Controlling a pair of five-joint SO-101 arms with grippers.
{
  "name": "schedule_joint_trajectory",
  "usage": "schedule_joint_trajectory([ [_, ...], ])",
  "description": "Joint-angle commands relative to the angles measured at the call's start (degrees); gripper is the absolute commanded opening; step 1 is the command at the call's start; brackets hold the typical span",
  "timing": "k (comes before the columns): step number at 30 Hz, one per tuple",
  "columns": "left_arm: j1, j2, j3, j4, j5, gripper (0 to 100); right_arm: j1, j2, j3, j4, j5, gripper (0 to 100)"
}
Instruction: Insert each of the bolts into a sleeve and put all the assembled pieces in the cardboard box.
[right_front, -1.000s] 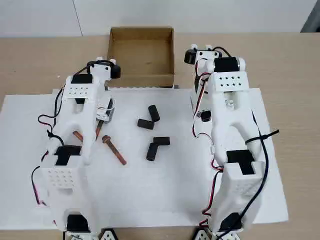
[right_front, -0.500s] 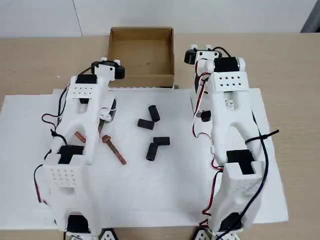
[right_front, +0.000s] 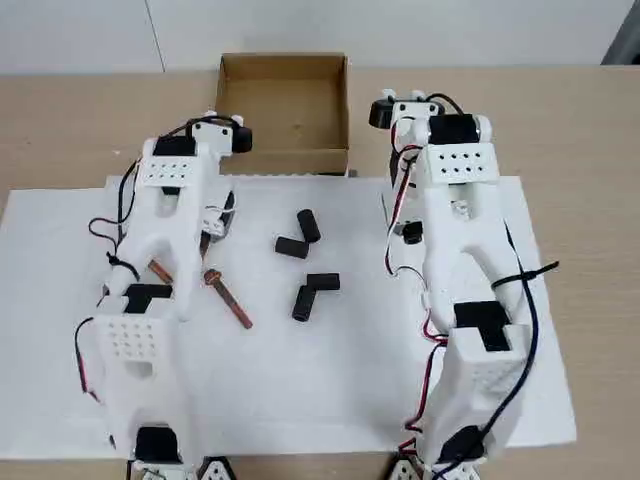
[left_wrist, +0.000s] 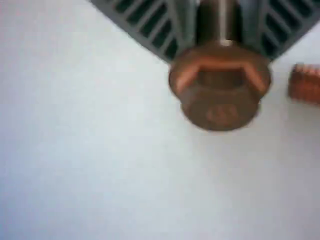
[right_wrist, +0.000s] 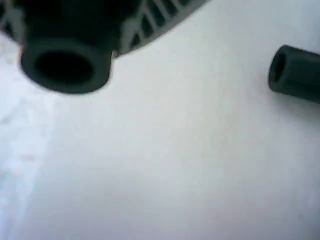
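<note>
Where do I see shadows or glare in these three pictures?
High view: the light is soft and even; the arms throw only faint shadows on the sheet, with no glare. Left wrist view: the held bolt shows bright highlights on the edges of its head. Right wrist view: the loose sleeve throws a soft shadow on the sheet; the held sleeve has a dark bore.
</note>
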Motion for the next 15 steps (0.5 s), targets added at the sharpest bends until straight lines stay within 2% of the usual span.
schedule_joint_trajectory([
  [1,1.0,-1.2,-12.7,6.9,-0.4,0,-0.3,-7.4,-0.9,0.7,0.5,0.4],
  [3,1.8,-1.2,-17.8,10.2,-0.3,0,-1.0,-9.1,-0.9,0.9,0.5,0.4],
  [7,4.1,-2.9,-20.6,10.2,-0.1,0,-2.5,-12.5,0.8,1.0,0.6,0.4],
  [15,7.5,-21.0,-7.0,10.1,-0.1,0,-3.0,-22.2,12.1,1.0,1.0,0.4],
])
